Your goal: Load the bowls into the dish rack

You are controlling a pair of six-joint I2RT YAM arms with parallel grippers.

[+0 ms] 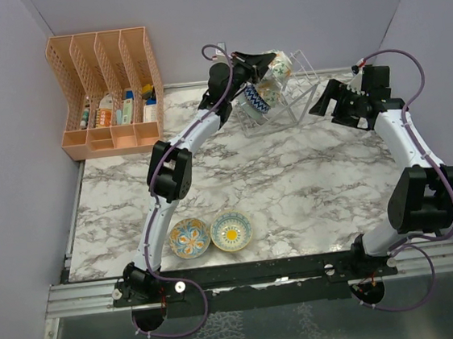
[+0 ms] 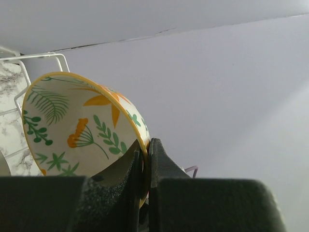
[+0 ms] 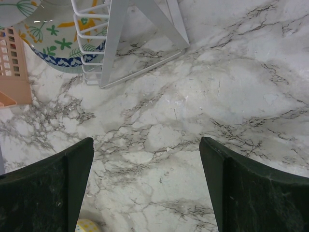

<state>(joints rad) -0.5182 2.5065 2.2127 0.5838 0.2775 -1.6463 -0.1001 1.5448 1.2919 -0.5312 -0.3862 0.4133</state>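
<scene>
The left gripper (image 2: 146, 162) is pinched on the rim of a cream floral bowl (image 2: 82, 121) at the dish rack (image 1: 303, 88), where a zigzag bowl (image 1: 256, 99) stands in a slot, while the right gripper (image 3: 146, 159) has its fingers wide apart near the rack, and a blue-orange bowl (image 1: 189, 238) and a yellow bowl (image 1: 231, 230) lie side by side on the table (image 1: 309, 185).

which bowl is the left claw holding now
The cream bowl with green leaves and orange flowers, rim pinched in the left claw. The zigzag bowl sits in the dish rack; the yellow bowl and blue-orange bowl lie on the table.
</scene>
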